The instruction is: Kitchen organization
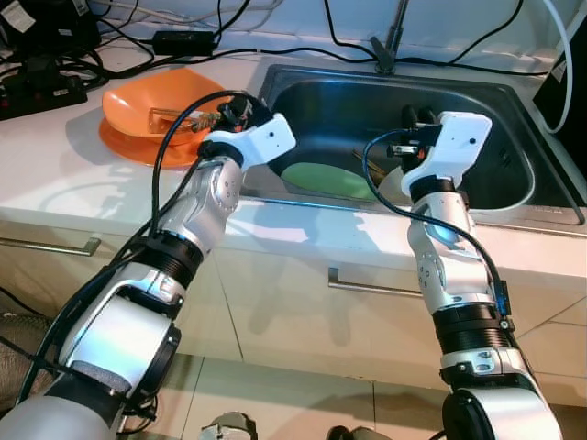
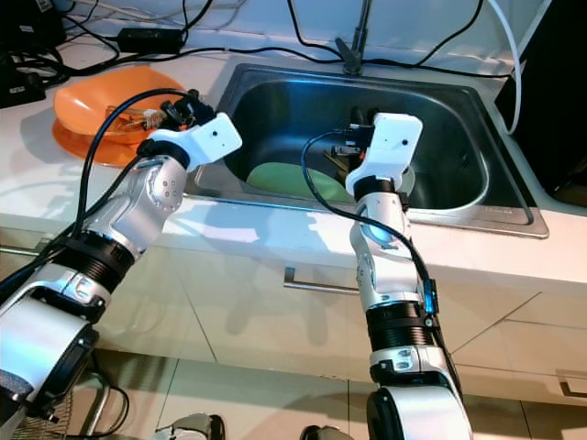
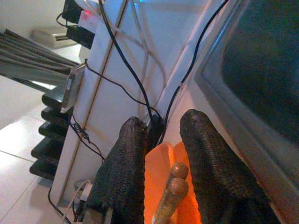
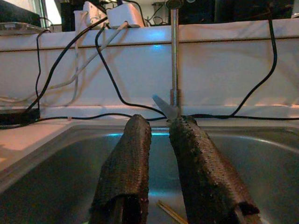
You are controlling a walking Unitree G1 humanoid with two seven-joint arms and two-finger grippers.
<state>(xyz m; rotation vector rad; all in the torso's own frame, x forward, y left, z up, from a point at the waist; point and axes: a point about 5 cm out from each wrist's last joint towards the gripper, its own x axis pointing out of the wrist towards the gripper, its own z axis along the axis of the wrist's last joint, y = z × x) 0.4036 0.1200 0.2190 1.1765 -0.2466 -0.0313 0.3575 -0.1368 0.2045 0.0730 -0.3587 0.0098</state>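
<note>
An orange bowl (image 1: 156, 96) sits on an orange plate (image 1: 124, 147) on the white counter, left of the sink (image 1: 514, 215). Wooden chopsticks (image 1: 179, 117) lie across the bowl. My left gripper (image 1: 227, 112) is at the bowl's right rim; in the left wrist view the chopstick ends (image 3: 176, 179) sit between its fingers (image 3: 133, 163), with a gap on one side. My right gripper (image 1: 415, 115) hovers over the sink basin, fingers slightly apart and empty. Below it lie a green plate (image 1: 321, 179) and more chopsticks (image 4: 170, 212).
The faucet (image 1: 390, 41) stands at the sink's back edge. Black cables and a power strip (image 1: 41, 92) crowd the back left of the counter. Drawer handles (image 1: 367, 284) run along the cabinet front below. A white dish (image 1: 394, 183) lies beside the green plate.
</note>
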